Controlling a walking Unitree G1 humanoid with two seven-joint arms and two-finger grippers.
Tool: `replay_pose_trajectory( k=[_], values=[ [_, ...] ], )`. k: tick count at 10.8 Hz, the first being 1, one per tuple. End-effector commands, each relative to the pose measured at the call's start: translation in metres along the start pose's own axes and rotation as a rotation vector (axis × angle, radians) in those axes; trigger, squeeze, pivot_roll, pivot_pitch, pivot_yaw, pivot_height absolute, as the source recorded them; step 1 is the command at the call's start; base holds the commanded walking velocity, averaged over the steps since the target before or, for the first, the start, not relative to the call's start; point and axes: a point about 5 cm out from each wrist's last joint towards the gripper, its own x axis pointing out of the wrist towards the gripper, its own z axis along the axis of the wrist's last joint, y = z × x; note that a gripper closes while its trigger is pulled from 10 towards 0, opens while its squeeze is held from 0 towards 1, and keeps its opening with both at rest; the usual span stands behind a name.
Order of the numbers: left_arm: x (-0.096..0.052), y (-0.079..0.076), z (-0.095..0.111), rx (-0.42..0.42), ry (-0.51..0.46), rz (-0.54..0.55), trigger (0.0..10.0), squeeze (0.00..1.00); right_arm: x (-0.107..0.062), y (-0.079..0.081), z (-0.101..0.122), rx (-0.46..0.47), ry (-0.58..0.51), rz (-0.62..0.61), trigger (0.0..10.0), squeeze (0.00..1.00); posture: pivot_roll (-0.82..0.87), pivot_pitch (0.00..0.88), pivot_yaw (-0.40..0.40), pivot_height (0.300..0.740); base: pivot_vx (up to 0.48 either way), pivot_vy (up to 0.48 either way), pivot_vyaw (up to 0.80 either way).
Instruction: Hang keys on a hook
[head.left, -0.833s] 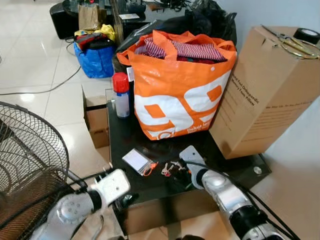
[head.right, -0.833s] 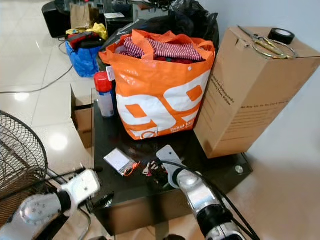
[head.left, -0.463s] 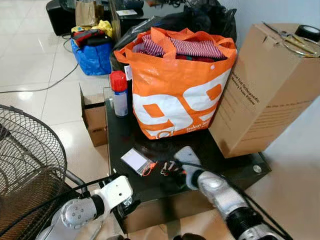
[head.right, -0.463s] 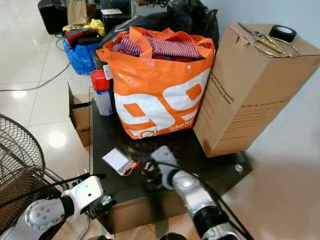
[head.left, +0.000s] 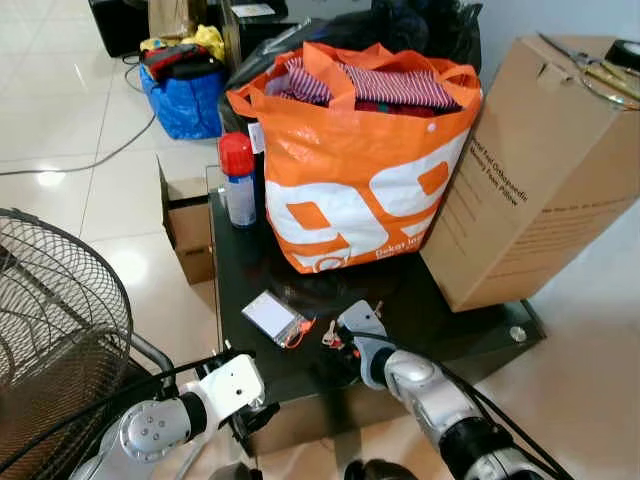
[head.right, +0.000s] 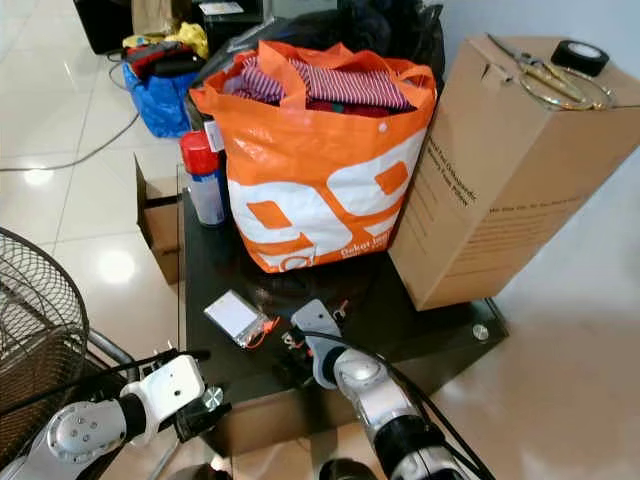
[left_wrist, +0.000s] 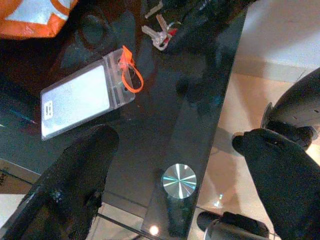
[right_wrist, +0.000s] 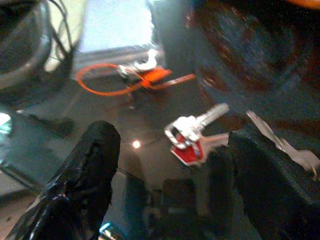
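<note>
A small bunch of silver keys with a red tag (right_wrist: 192, 135) lies on the black glass table (head.left: 440, 310), near its front edge. In the left eye view the keys (head.left: 329, 338) sit just left of my right wrist. My right gripper (right_wrist: 180, 165) is open and low over the glass, with the keys between its fingers (right_wrist: 95, 165) but untouched. My left gripper (left_wrist: 177, 170) is open too and hangs at the table's front left edge (head.left: 250, 412), holding nothing. From there the keys (left_wrist: 157, 35) lie further in.
A clear card holder with an orange loop (head.left: 272, 317) lies left of the keys. Behind stand an orange bag of clothes (head.left: 350, 170), a red-capped spray can (head.left: 238, 185) and a tall cardboard box (head.left: 540, 170). A fan's wire cage (head.left: 50, 320) is at my left.
My right gripper has slid left and down towards the keys. The left arm has dropped a little towards the table's edge. The camera has shifted slightly.
</note>
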Motion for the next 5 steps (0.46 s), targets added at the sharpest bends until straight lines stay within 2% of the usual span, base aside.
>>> replay_pose_trajectory(
  k=[1, 2, 4, 5],
  values=[
    [0.002, -0.003, 0.004, 0.013, -0.004, -0.003, 10.0, 0.63, 0.0, -0.005, 0.0, 0.015, 0.005, -0.031, 6.8, 0.0, -0.01, 0.125, -0.065, 0.74, 0.0, 0.0, 0.0],
    [0.011, -0.007, 0.006, 0.01, -0.003, -0.011, 10.0, 0.64, 0.001, -0.006, 0.0, 0.014, 0.015, -0.038, 6.1, 0.0, -0.01, 0.123, -0.062, 0.74, 0.0, 0.0, 0.0],
    [0.036, -0.019, 0.003, -0.006, 0.008, -0.038, 10.0, 0.64, 0.002, -0.007, -0.003, 0.024, 0.026, -0.05, 3.5, 0.0, -0.02, 0.119, -0.061, 0.74, 0.0, 0.0, 0.0],
    [0.059, -0.036, 0.005, -0.013, 0.019, -0.051, 10.0, 0.64, 0.001, -0.007, -0.003, 0.038, 0.023, -0.042, 2.1, 0.0, -0.02, 0.118, -0.061, 0.74, 0.0, 0.0, 0.0]
  ],
)
